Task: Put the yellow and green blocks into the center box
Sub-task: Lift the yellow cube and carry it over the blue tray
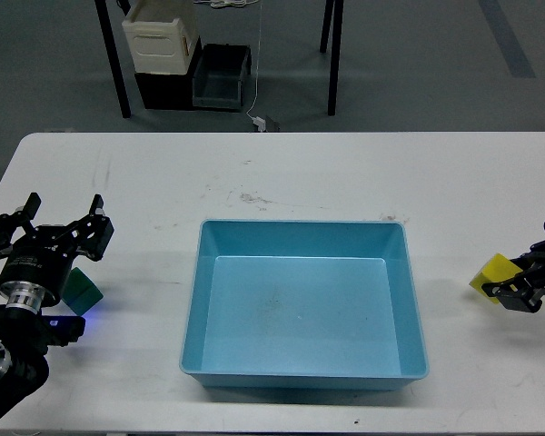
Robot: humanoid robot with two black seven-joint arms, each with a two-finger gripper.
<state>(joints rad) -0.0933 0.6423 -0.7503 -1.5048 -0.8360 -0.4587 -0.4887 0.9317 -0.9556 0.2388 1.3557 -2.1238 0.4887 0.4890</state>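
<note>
A yellow block (491, 271) is held in my right gripper (509, 289), which is shut on it at the far right, level with the box's middle and a little above the table. A green block (80, 289) lies on the table at the far left. My left gripper (54, 225) is open, its fingers spread wide. The green block shows just beside its wrist and is partly covered by it. The blue box (193, 300) sits empty at the table's center.
The white table (282, 173) runs the full width of the view. Behind it on the floor stand a black bin (220, 77) and a white crate (161, 38) between black table legs.
</note>
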